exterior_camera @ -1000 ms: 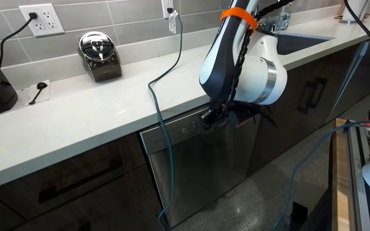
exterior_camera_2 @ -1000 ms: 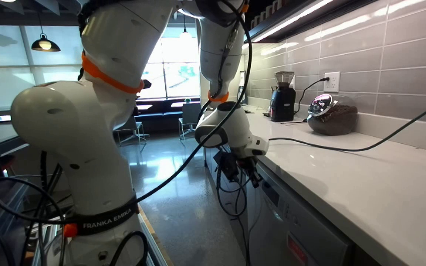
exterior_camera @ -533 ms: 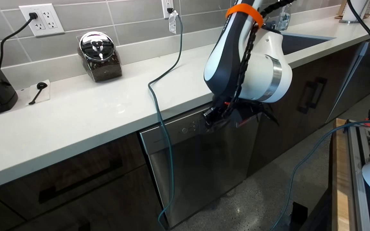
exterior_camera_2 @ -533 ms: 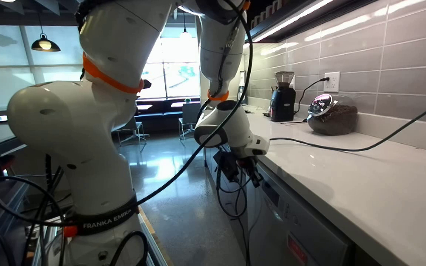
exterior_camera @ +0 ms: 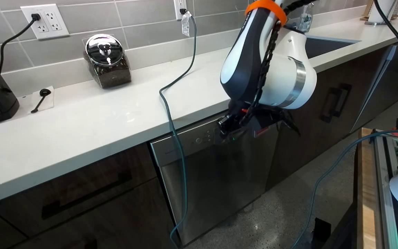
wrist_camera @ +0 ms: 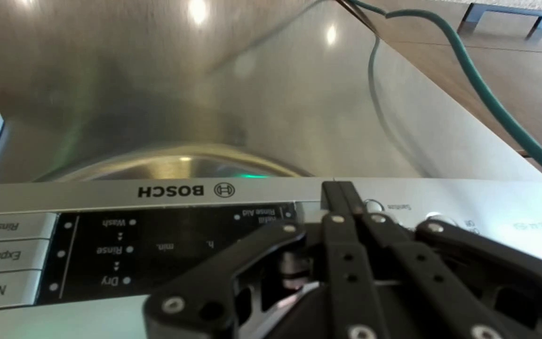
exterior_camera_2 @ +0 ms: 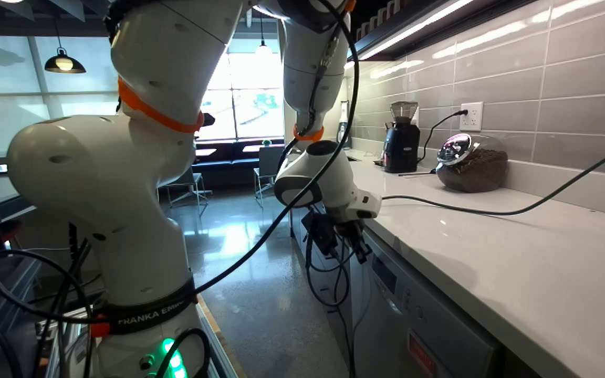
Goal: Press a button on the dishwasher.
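Your hand [wrist_camera: 341, 187] is narrow, its two fingers [wrist_camera: 332, 200] drawn together side by side. You have it at the control strip [wrist_camera: 275, 190] of the dishwasher [exterior_camera: 223, 176], which in an exterior view sits under the desk [exterior_camera: 92, 121], at 6 o'clock from the hand. In the wrist view the lettering stands upside down to you. The display [wrist_camera: 172, 254] lies at 8 o'clock from the fingertips, with the Rinse and Express buttons [wrist_camera: 3, 257] beyond it. A small round button [wrist_camera: 373, 205] by the word Sanitize is just beside the tips at 4 o'clock; you cannot tell whether the tips touch the strip. A larger round button [wrist_camera: 442, 218] sits farther out, between 3 and 4, partly behind your hand. The cable [wrist_camera: 501, 113] curves past at 2 o'clock. In an exterior view the jar [exterior_camera: 114, 76] stands on the desk at 10 o'clock from the hand, and the sink [exterior_camera: 323, 47] lies between 1 and 2. In an exterior view a green light [exterior_camera_2: 175, 359] glows at 8 o'clock, on the base of the arm [exterior_camera_2: 97, 168].
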Motion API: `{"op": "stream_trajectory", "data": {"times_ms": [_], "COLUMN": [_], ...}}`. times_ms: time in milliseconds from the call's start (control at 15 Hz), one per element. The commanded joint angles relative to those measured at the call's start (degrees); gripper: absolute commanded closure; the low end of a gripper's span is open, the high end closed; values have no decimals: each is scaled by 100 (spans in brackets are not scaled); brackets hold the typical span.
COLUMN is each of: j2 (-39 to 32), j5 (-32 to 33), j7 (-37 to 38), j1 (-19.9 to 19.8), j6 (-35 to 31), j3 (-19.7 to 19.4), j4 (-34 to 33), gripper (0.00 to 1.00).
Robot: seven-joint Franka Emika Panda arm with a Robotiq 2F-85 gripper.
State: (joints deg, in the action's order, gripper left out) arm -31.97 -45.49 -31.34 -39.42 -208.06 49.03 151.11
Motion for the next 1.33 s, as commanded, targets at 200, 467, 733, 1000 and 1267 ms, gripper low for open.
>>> {"op": "stream_trajectory", "data": {"times_ms": [200,467,733,1000,1267], "j2": [-33,-64,-83,-93,-110], "j5": [188,204,203,199,183], "j7": [175,177,186,197,190], "j1": [-343,-428,-452,-453,-433], "j6": [-231,-320,-384,-380,-374], "j3": [374,465,501,509,491], "j4": [146,120,108,96,70], "gripper": [100,100,100,100,100]}}
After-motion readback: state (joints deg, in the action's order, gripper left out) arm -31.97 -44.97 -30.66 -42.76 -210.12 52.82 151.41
